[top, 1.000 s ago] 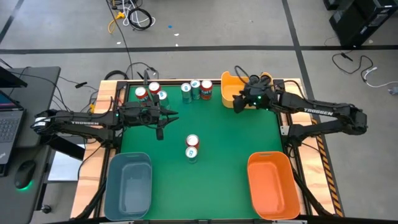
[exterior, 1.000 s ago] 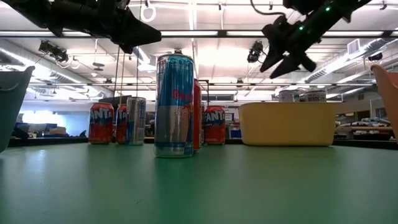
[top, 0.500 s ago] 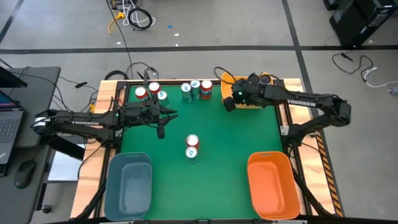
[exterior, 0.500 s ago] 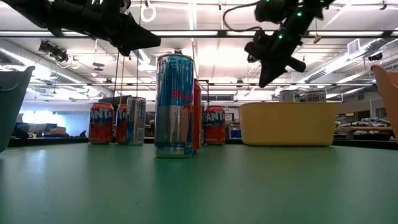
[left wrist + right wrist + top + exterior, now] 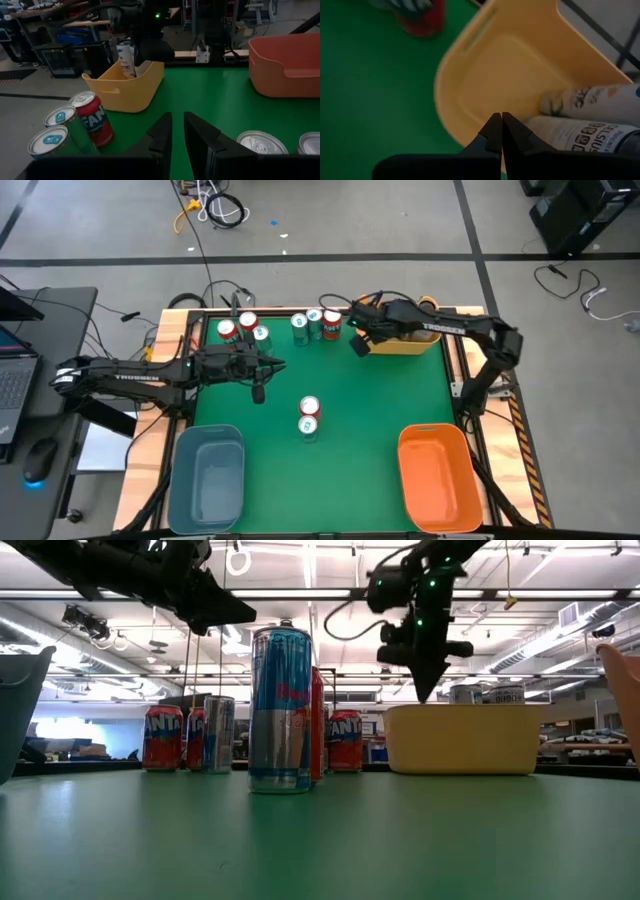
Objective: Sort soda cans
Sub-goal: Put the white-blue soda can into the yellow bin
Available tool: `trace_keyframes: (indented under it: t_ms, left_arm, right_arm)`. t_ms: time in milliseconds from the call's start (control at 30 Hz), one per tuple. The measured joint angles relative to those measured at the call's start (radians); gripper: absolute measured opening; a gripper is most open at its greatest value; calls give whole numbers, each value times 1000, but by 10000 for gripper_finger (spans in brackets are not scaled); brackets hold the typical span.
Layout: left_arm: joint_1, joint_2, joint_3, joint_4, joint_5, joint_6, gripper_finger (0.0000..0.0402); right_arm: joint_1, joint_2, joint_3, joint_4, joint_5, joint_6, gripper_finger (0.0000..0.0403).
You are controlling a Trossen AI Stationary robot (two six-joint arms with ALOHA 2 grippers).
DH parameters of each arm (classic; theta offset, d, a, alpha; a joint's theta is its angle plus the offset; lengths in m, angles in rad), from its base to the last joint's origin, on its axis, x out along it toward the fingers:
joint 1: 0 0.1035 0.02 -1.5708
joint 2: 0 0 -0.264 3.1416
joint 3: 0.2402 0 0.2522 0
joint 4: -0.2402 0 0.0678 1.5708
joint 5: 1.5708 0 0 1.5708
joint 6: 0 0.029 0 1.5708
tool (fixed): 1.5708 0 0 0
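We went across the table left to right. The blue bin (image 5: 206,475) sat at the near left corner with nothing we could see inside. At the near right was the orange bin (image 5: 438,476), same story. The yellow bin (image 5: 402,338) at the far right edge had at least two cans (image 5: 585,117) lying in it, pale ones with print on the sides.

The rest of the soda cans stood on the green mat (image 5: 380,400): a red Fanta can (image 5: 227,331), a second red one (image 5: 247,322) and a teal-topped one (image 5: 261,335) grouped at the far left, then two teal tops (image 5: 306,323) with another red can (image 5: 331,321) near the far middle. A red can (image 5: 309,408) and a tall blue-and-silver can (image 5: 308,426) stood touching mid-table.

The left gripper (image 5: 258,389) hung over the mat between the far-left group and the middle pair, fingers (image 5: 162,132) nearly together with a thin gap, holding nothing. The right gripper (image 5: 357,347) hovered at the yellow bin's near-left corner, fingers (image 5: 493,131) pressed shut and empty.
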Motion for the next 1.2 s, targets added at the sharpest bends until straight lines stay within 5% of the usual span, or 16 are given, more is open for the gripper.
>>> trace_keyframes:
  t_ms: [1200]
  left_arm:
    - [0, 0, 0, -34, -1, -2, 50]
  right_arm:
    - [-45, 45, 6, -279, 89, 21, 0]
